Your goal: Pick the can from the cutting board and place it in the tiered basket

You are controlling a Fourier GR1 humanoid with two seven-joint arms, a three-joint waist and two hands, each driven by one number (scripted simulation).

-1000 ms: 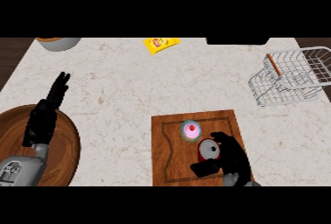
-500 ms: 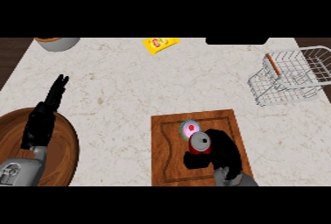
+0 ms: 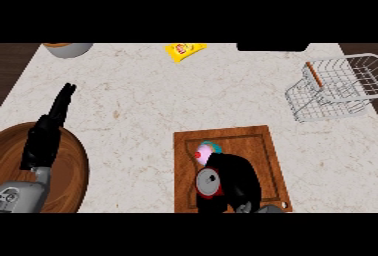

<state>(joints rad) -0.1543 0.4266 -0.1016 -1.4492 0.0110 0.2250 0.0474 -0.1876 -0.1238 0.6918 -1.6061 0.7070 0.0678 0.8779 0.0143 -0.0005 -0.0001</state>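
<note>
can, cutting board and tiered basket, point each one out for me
can [image 3: 204,152], head view, on its visible top end beside the right hand
cutting board [image 3: 267,150], head view, on bare wood near its right edge
tiered basket [image 3: 332,95], head view, on the wire wall at the counter's right

Right hand low in the head view, fingers curled downward, knuckles up, wrist barely showing at the lower edge. Left hand resting at the view's left side, fingers straight and together, pointing up and a little right. Grey left forearm entering from the lower left corner, angled slightly inward.
</note>
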